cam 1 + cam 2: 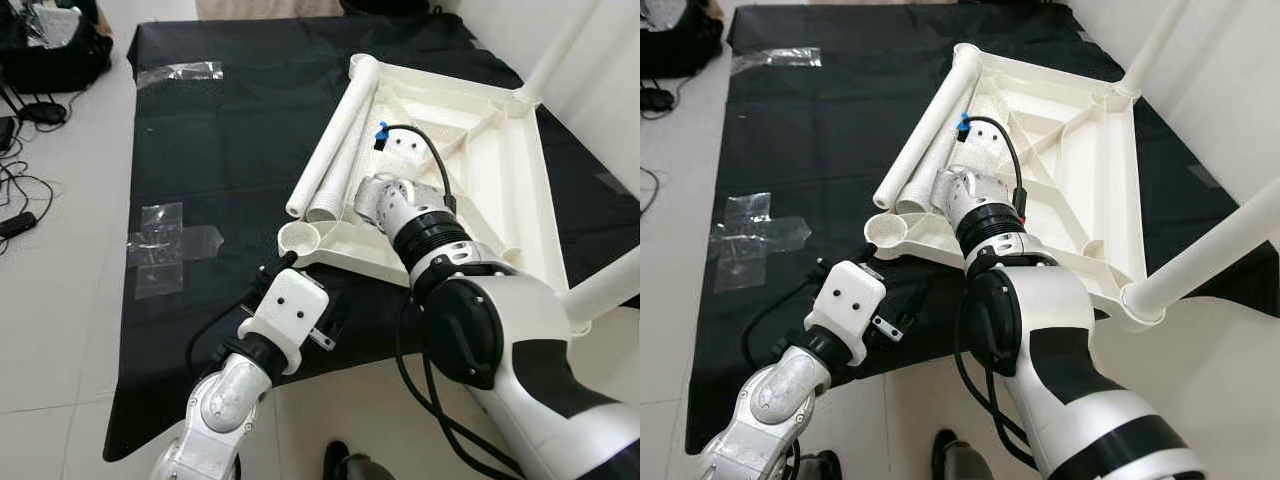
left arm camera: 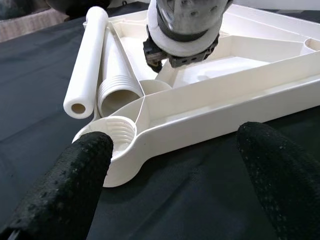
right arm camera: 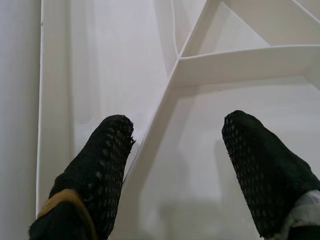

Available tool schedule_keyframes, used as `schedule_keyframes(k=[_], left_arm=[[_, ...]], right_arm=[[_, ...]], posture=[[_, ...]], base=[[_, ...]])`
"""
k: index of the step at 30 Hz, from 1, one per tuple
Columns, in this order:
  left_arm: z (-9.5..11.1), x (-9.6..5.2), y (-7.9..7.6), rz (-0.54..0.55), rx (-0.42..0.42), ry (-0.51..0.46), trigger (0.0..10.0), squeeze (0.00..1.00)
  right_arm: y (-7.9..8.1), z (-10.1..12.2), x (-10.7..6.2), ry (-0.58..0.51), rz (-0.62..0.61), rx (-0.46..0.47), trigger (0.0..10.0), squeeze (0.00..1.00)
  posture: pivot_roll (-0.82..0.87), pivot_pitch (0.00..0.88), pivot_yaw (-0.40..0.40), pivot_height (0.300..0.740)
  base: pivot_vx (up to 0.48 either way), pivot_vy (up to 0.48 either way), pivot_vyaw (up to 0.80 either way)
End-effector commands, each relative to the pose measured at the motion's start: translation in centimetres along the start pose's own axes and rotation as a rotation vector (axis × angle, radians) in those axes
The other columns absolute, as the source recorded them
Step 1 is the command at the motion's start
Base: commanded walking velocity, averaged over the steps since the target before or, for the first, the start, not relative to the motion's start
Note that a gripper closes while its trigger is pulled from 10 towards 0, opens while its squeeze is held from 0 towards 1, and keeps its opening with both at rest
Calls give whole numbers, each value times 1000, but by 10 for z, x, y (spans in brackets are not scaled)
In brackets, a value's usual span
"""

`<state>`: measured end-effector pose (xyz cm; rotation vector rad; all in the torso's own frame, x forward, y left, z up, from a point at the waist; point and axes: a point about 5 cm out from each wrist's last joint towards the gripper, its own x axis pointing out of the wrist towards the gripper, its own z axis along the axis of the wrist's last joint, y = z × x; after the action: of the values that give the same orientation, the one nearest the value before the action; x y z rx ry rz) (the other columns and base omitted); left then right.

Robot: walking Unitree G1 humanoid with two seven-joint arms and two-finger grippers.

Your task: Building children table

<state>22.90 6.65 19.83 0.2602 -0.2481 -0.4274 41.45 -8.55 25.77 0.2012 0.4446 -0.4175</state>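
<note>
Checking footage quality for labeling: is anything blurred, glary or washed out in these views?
Eye views: sharp, evenly lit; clear tape on the black cloth glints. Left wrist view: near fingers soft, tabletop crisp. Right wrist view: white ribs pale, low contrast.

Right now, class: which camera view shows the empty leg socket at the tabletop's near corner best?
The left wrist view: the socket sits close, threads visible. Both eye views show it small, beside the left claw; the right wrist view shows ribs.

Silver-white arms, black elbow joints, looping black cables, black textured claw fingers [image 2: 75, 185].
</note>
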Motion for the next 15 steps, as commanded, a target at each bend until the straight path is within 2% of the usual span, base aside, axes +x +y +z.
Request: schedule_keyframes(k=[1, 3, 11, 12, 15], left_arm=[[0, -3, -3, -1, -4, 13, 10000, 0], [0, -4, -3, 4, -5, 17, 10000, 0], [0, -5, -2, 13, -3, 25, 10000, 0], [0, -5, -3, 14, -3, 27, 10000, 0], [0, -5, -2, 17, -5, 29, 10000, 0]], right_arm=[[2, -9, 0, 68, -1, 7, 10000, 0], [7, -13, -2, 110, 35, 52, 10000, 0], [18, -19, -9, 182, 90, 95, 10000, 0], [19, -21, -9, 187, 102, 84, 0, 0], [19, -22, -8, 180, 96, 73, 0, 0]], posture=[[-9, 295, -150, 740], [-7, 301, -152, 740], [-7, 306, -144, 740], [-7, 307, -143, 740], [-4, 310, -146, 740]], base=[[0, 0, 0], [0, 0, 0], [0, 0, 0], [0, 0, 0], [0, 0, 0]])
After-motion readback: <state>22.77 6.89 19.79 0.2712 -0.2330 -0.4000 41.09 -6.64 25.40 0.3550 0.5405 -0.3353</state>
